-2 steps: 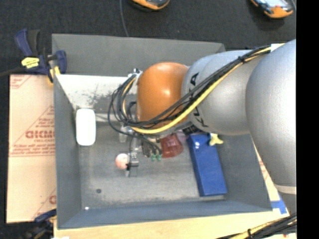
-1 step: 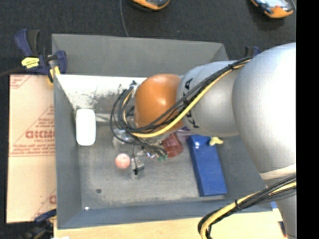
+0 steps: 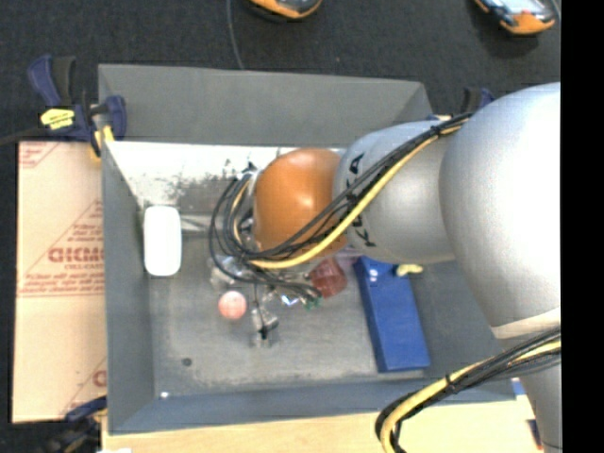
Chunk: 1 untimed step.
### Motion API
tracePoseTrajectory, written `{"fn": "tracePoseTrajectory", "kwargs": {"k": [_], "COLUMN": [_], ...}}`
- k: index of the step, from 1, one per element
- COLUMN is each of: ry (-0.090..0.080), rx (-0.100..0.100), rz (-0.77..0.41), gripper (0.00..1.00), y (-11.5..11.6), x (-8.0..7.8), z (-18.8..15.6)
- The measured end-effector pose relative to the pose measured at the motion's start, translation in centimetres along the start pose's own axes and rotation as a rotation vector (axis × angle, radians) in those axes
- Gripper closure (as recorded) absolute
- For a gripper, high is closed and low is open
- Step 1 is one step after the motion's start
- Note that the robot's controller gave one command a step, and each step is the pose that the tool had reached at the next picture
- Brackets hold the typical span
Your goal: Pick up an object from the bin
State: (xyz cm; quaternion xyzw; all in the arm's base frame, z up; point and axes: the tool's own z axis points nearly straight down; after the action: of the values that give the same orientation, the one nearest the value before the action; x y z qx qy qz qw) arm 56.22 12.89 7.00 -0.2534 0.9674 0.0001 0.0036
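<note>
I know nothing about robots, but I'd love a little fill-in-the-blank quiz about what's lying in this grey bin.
1. The small round ball next to the robot's hand is ____ in colour.
2. The flat rectangular box at the right of the grey metal bin is ____ in colour.
3. The white, rounded oblong object lies by the bin's ____ wall, as the camera sees it.
Missing words: pink; blue; left.

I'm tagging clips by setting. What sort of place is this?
Probably a robotics lab's grasping test station: a cabled KUKA arm reaches into a grey metal bin holding loose odds, such as a pink ball and a blue box.
</note>
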Motion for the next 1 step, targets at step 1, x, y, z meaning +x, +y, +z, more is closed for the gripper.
{"fn": "tracePoseTrajectory", "kwargs": {"k": [1], "ry": [-0.004], "rx": [0.0], "rz": [0.013], "gripper": [0.0], "y": [1.13], "x": [0.26], "z": [-0.02]}}
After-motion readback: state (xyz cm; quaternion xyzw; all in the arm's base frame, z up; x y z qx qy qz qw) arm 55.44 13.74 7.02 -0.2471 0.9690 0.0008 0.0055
